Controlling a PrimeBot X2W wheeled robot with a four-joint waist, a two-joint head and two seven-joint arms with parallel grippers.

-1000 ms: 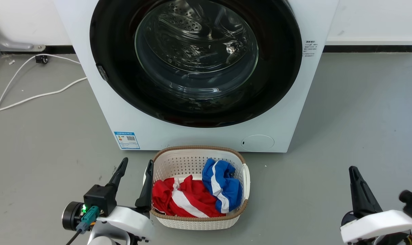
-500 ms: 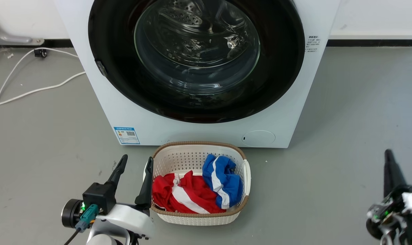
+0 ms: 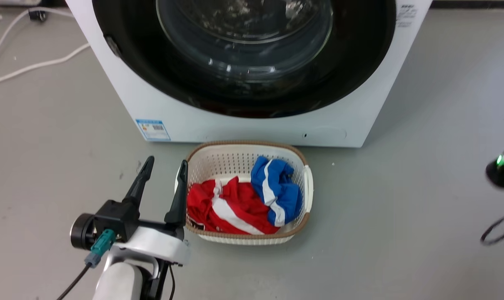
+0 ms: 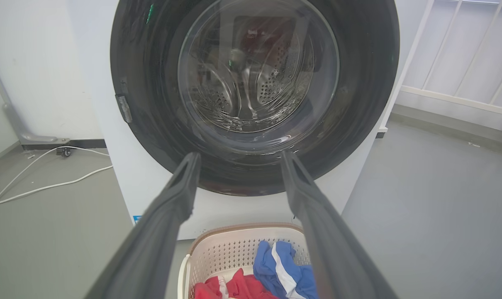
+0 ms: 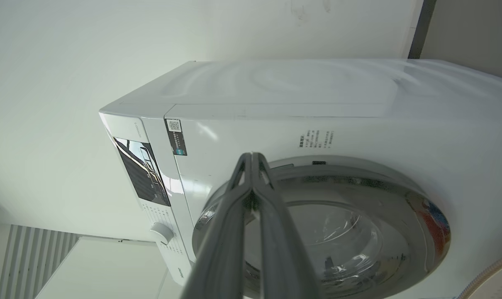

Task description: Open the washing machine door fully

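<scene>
Washing machine door (image 4: 257, 74) slightly ajar on the front of the washing machine (image 3: 256, 129), just beyond the laundry basket (image 3: 243, 144); judged rigid, hinged, fairly heavy; glossy rim likely slippery; glass bowl best not knocked; hook the rim edge, not the glass. Left gripper (image 3: 164, 163) spread wide, empty, just left of the basket; right gripper (image 5: 251, 160) fingers pressed together, holding nothing. Small grey tab (image 4: 124, 109) on left rim: handle or hinge, cannot tell; door top cut off in head view.
</scene>
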